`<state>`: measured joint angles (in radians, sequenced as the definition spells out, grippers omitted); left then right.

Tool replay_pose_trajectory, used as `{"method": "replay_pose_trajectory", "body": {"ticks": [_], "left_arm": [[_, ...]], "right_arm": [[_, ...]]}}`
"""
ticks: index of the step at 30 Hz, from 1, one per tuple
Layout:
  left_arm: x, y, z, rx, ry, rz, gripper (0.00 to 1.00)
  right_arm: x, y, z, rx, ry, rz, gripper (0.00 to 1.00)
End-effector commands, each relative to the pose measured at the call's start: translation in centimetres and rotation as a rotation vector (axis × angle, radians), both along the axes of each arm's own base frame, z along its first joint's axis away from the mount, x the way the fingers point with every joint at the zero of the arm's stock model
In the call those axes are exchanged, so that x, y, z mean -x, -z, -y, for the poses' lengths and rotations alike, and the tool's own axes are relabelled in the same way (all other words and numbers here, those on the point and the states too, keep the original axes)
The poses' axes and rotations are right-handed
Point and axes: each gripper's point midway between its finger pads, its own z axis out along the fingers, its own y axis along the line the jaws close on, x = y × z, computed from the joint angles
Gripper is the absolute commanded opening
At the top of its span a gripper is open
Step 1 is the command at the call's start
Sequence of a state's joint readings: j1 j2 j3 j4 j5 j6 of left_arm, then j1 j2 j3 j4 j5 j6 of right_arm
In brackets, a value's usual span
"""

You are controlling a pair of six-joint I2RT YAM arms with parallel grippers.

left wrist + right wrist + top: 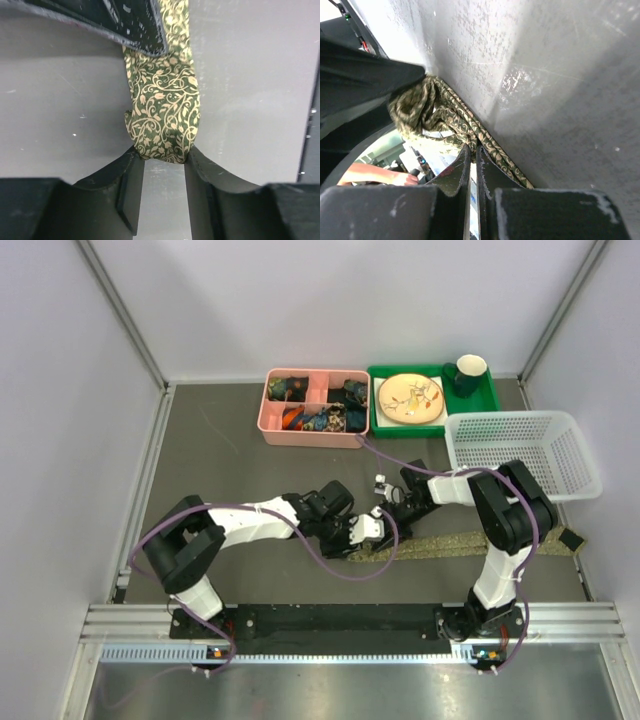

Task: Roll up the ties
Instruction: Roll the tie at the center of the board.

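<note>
The tie (470,540), olive with a fine gold vine pattern, lies flat along the table's near side and runs right toward the right arm's base. Its left end is bunched up between both grippers. In the left wrist view, the folded end of the tie (162,110) sits wedged between the tips of my left gripper (164,157), which press on both its sides. My left gripper (362,532) and right gripper (383,508) almost touch. In the right wrist view, my right gripper (473,149) is shut, with a fold of the tie (445,112) pinched at its tips.
A pink divided box (265,420) of small items stands at the back centre. Right of it a green tray (490,405) holds a plate (410,398) and a green mug (468,372). A white mesh basket (580,455) stands at the right.
</note>
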<state>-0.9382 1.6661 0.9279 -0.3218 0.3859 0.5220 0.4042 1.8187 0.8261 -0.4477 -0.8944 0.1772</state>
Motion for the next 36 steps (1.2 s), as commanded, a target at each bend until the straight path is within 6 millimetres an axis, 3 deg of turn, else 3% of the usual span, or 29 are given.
{"method": "replay_pose_trajectory", "body": {"ticks": [1, 7, 10, 15, 22, 26, 27, 29, 32, 33, 36], "left_arm": [[0.1, -4.2, 2.6, 0.141, 0.020, -0.014, 0.40], [-0.4, -5.5, 5.6, 0.197, -0.002, -0.070, 0.41], [-0.3, -5.1, 7.1, 0.213, 0.004, -0.079, 0.43], [0.0, -2.3, 8.1, 0.163, -0.001, -0.080, 0.45], [-0.8, 2.1, 6.4, 0.023, -0.024, -0.034, 0.48], [-0.4, 3.2, 4.5, -0.062, -0.023, -0.044, 0.37], [0.0, 3.5, 3.8, -0.089, -0.022, -0.055, 0.32], [0.1, 3.7, 3.1, -0.118, -0.014, -0.057, 0.29], [0.6, 3.8, 2.5, -0.143, -0.015, -0.075, 0.27], [0.7, 3.9, 2.4, -0.146, -0.013, -0.078, 0.26], [0.8, 4.2, 2.1, -0.161, -0.011, -0.079, 0.26]], "right_arm": [[-1.3, 1.6, 0.5, 0.080, -0.012, 0.111, 0.00], [-1.5, 1.5, 0.3, 0.078, 0.000, 0.109, 0.00], [-1.6, 1.5, 0.2, 0.075, 0.004, 0.107, 0.00], [-1.5, 1.3, 0.0, 0.063, 0.009, 0.103, 0.00], [-1.2, 1.0, -0.3, 0.033, 0.009, 0.084, 0.00], [-1.2, -0.6, -0.5, -0.023, 0.007, 0.083, 0.00], [-1.2, -1.0, -0.2, -0.030, 0.022, 0.067, 0.04], [-1.4, -2.4, 0.0, -0.075, 0.030, 0.061, 0.19], [-1.8, -4.4, 0.9, -0.136, 0.058, 0.035, 0.33], [-2.5, -5.1, 1.3, -0.165, 0.060, 0.056, 0.34], [-1.8, -6.4, 2.1, -0.188, 0.064, 0.017, 0.35]]}}
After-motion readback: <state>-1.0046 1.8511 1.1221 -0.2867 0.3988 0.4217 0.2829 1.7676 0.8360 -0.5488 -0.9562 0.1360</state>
